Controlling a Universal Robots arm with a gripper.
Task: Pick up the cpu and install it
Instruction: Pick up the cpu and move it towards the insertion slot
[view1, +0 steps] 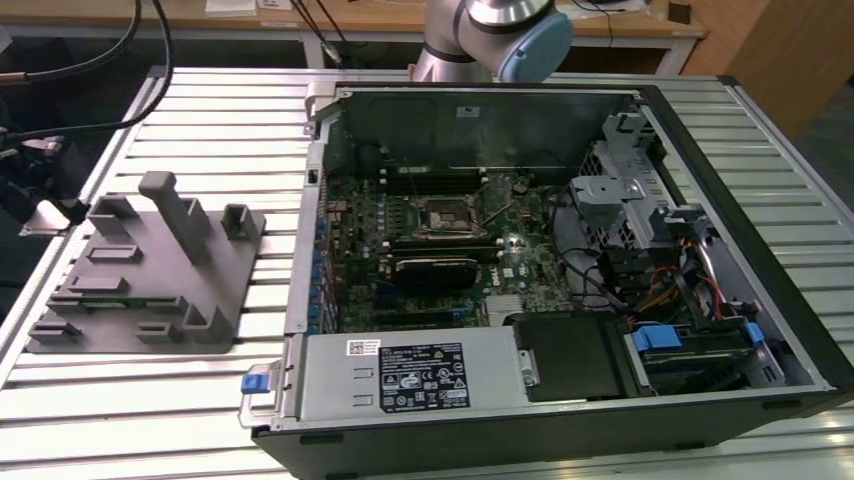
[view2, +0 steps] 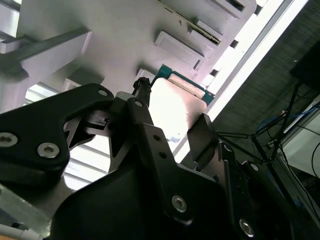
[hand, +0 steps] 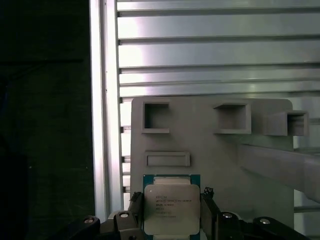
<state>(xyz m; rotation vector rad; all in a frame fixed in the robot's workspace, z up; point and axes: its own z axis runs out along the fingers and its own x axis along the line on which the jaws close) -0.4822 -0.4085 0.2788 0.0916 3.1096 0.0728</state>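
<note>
1. Grip: in the first wrist view the gripper (hand: 171, 196) has its two black fingers (hand: 208, 212) clenched against two opposite edges of the cpu (hand: 171, 210), grasping it.
2. Location: the cpu is at the grey holder (hand: 210, 150), over the holder's side nearest the table's edge. It is raised off the holder.
3. Orientation: the silver lid, framed by a thin green rim, faces the first wrist camera. The outline is near square, with no clear long axis. Its edges run parallel to the holder's edges.
4. Writing on the cpu: several lines of dark print on the lid, running from one finger towards the other. They are too small to make out.
5. In the second wrist view, the cpu (view2: 175, 105) shows as a pale plate with a green corner between the fingers, with the holder close behind it.
6. In the exterior view, the grey holder (view1: 147, 280) stands on a slatted metal table (view1: 174, 400). An open computer case (view1: 467, 115) lies just beside the holder, on the exterior view's right.
7. Inside the case, a black square socket frame (view1: 441, 217) sits on the green board (view1: 527, 265), well apart from the holder.
8. Labels: a white sticker (view1: 360, 347) and a black label (view1: 424, 378) with white print sit on the metal box (view1: 334, 385) at the case corner nearest the holder. The print is not legible.
9. The arm (view1: 487, 30) rises beyond the case.
</note>
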